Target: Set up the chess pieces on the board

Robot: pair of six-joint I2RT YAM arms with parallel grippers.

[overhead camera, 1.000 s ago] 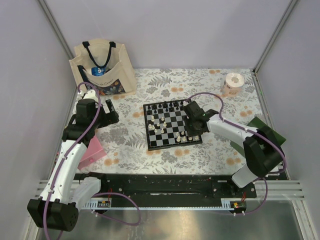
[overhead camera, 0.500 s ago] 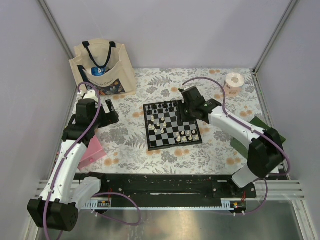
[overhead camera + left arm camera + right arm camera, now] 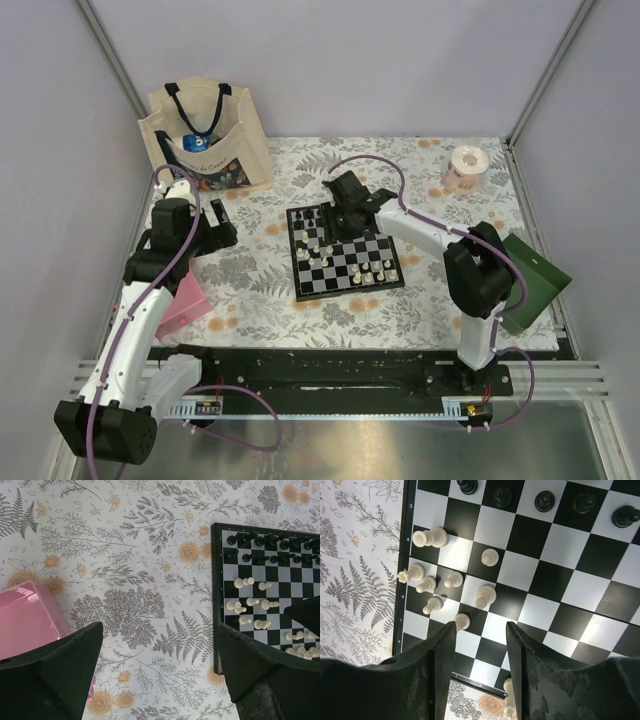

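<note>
The board (image 3: 345, 292) lies mid-table. Black chess pieces (image 3: 312, 214) stand along its far edge. Cream-white pieces (image 3: 318, 248) are clustered on its left half and more stand near its right front (image 3: 376, 270). My right gripper (image 3: 341, 212) hovers over the board's far left part. In the right wrist view it (image 3: 480, 630) is open and empty above the board (image 3: 560, 545), a white pawn (image 3: 462, 621) just beside its left finger, other white pieces (image 3: 431, 537) to the left, and black pieces (image 3: 545, 501) at the top. My left gripper (image 3: 160, 635) is wide open over the tablecloth, left of the board (image 3: 216, 605).
A cloth bag (image 3: 205, 135) stands at the back left. A pink box (image 3: 185, 300) lies by the left arm and shows in the left wrist view (image 3: 25, 615). A tape roll (image 3: 465, 167) sits at the back right, and a green box (image 3: 530, 275) at the right edge.
My right gripper has swung from the board's right side to above its far left part. The left arm has not moved.
</note>
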